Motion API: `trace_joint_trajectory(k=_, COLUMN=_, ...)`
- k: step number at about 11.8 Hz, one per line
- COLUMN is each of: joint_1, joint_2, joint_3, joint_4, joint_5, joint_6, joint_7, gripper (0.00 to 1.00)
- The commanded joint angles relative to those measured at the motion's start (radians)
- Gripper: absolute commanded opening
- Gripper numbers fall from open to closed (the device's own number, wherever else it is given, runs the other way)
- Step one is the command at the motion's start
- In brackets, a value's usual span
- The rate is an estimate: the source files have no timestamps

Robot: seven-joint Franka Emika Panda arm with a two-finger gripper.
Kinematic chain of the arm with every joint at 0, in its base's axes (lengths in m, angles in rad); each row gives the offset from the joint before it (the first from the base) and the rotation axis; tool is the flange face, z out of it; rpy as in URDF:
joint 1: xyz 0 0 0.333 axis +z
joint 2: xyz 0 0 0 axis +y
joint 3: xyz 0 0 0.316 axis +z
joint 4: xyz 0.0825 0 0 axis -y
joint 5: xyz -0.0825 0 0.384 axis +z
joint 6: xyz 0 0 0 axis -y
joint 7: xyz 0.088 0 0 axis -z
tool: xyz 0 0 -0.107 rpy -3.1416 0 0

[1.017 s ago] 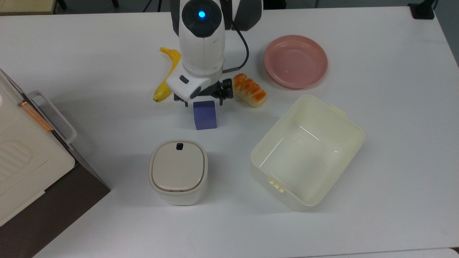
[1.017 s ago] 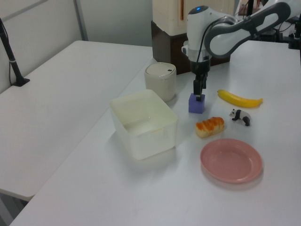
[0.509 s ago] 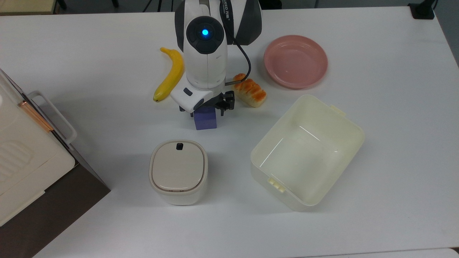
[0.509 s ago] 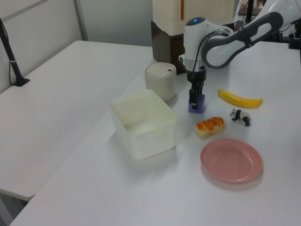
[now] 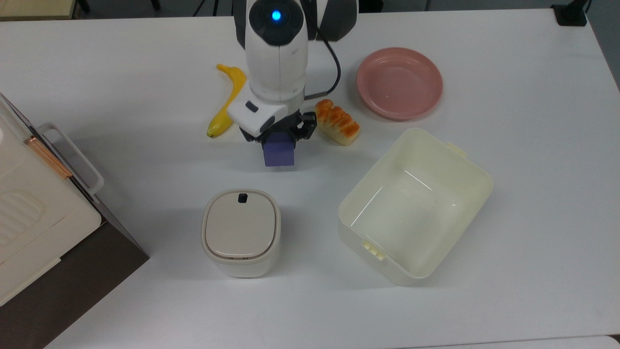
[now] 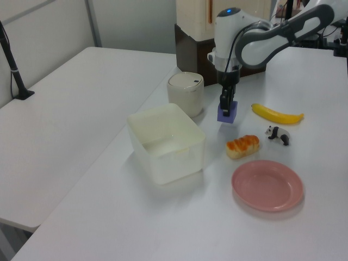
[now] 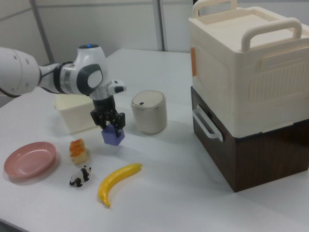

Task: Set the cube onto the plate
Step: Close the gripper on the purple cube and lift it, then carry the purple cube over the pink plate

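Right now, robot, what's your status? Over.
Gripper shut on the cube, lifted off the table. Plate bare, waiting. Bread toy sits between cube and plate.

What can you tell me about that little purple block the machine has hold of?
The cube is a small, matte purple-blue block with plain flat faces, solid-looking. The gripper is shut on its upper part, dark fingers pressing opposite sides. It hangs slightly tilted, lifted clear of the white table, between the lidded bin and the bread toy.
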Motion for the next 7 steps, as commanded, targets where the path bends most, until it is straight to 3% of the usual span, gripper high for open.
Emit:
trace_joint_trajectory(k=1, joint_1=0.075, joint_2=-0.136, joint_3=0.005, joint_4=-0.106, joint_5=0.001, joint_6=-0.044, joint_7=-0.018, gripper=0.20)
trace_joint_trajectory(k=4, joint_1=0.199, joint_2=-0.160, joint_3=0.012, joint_4=-0.116, joint_5=0.003, joint_6=-0.113, joint_7=-0.005, gripper=0.21)
trace_joint_trajectory(k=7, joint_1=0.341, joint_2=-0.150, joint_3=0.020, joint_4=-0.131, joint_5=0.003, joint_6=-0.121, joint_7=0.101, gripper=0.24)
